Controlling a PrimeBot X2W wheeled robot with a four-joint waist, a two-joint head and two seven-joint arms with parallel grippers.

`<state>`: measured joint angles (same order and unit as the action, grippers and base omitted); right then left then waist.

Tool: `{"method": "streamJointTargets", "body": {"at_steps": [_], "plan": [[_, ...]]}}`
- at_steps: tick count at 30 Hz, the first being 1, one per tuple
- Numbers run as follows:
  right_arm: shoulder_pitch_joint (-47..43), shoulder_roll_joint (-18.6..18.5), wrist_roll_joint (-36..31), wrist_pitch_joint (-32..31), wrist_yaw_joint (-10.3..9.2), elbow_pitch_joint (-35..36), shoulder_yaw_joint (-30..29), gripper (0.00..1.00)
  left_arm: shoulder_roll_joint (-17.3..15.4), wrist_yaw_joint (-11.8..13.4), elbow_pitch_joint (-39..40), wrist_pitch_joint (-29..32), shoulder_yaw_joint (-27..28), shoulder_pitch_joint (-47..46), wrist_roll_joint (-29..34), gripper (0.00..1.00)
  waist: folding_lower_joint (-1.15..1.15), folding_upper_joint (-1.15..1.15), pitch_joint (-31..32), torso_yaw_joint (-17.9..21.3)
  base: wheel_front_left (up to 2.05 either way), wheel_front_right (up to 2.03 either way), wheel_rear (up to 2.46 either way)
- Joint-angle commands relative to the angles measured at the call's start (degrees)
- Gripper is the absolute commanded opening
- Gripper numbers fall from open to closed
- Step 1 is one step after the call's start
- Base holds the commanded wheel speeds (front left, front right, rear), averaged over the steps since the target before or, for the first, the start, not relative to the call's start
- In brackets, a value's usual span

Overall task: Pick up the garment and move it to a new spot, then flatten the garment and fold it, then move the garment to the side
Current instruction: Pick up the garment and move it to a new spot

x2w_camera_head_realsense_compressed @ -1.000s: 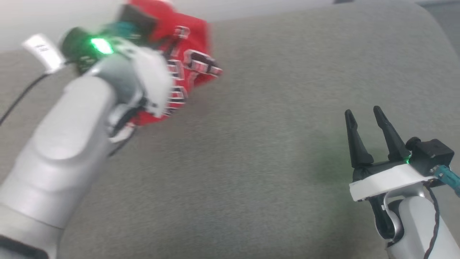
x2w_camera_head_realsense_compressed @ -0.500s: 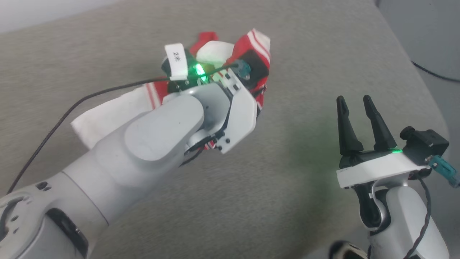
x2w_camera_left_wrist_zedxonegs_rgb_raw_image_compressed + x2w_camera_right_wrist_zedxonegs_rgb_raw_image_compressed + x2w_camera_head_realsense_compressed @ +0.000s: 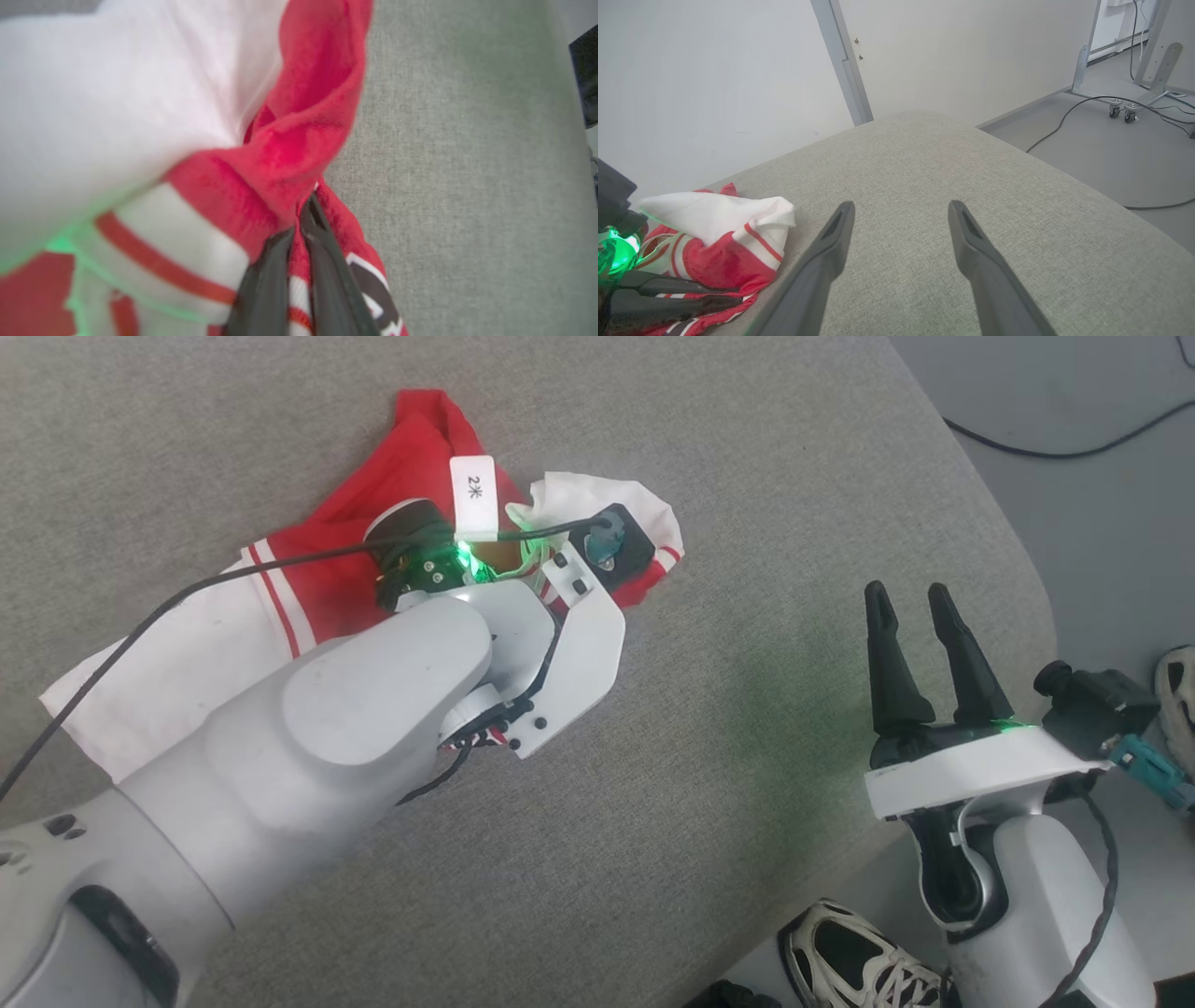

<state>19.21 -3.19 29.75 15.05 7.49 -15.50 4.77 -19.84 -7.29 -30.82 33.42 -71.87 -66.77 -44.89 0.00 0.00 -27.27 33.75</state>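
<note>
Fingers [image 3: 264, 284] of the left gripper [image 3: 302, 219] pinch a red fold of the garment [image 3: 308, 588], bunched on the cushion [image 3: 747, 644]; soft, light and limp, it probably handles best by hem corners, while the right gripper [image 3: 906, 595] stands spread and empty.

Garment [image 3: 317, 593]: red jersey, white sleeves, striped trim, crumpled.
Lies bunched on grey fabric surface [image 3: 709, 728], one white sleeve spread out to the left.
</note>
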Motion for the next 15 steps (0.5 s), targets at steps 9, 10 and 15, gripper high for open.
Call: {"method": "streamJointTargets", "body": {"at_steps": [9,10,15], "plan": [[0.84,0.35,-0.17,0.15,0.01,0.29,-0.10,1.00,-4.83,-0.15,-2.97,1.25,-2.60,2.87,-1.89,1.00,0.00,0.00,0.76,-1.42,0.00,0.00,0.00],[0.59,0.31,-0.75,0.14,0.00,0.28,-0.32,1.00,-4.59,-0.03,-3.09,-0.65,-2.30,2.13,-2.11,1.00,0.00,0.00,1.39,-2.13,0.00,0.00,0.00],[-0.12,0.28,-4.12,0.14,0.00,0.74,-1.23,1.00,-1.63,0.01,-2.46,-10.84,-1.60,-0.35,-4.65,1.00,0.00,0.00,4.81,-6.59,0.00,0.00,0.00]]}}
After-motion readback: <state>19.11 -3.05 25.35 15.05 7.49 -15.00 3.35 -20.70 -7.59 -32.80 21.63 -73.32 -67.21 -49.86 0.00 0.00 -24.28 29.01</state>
